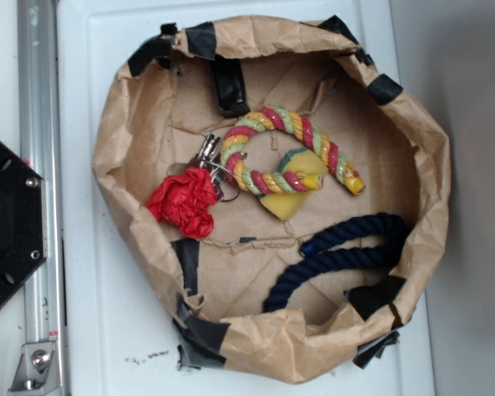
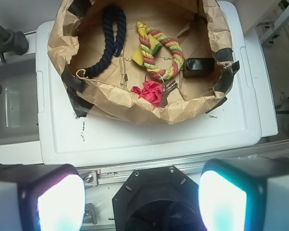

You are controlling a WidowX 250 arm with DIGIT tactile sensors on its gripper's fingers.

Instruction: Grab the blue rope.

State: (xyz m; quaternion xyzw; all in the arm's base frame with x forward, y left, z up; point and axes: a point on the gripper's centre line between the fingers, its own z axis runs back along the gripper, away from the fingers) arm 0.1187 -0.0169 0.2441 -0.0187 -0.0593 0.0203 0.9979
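The blue rope is a thick navy twisted loop lying inside a brown paper bag, along its lower right wall. The wrist view shows the blue rope at the bag's upper left. My gripper hovers well back from the bag, over the black robot base, with its two glowing fingers wide apart and nothing between them. It is out of the exterior view.
In the bag lie a red, yellow and green striped rope, a yellow sponge, a crumpled red cloth and a metal clip. The bag stands on a white lid. A black base and metal rail are at left.
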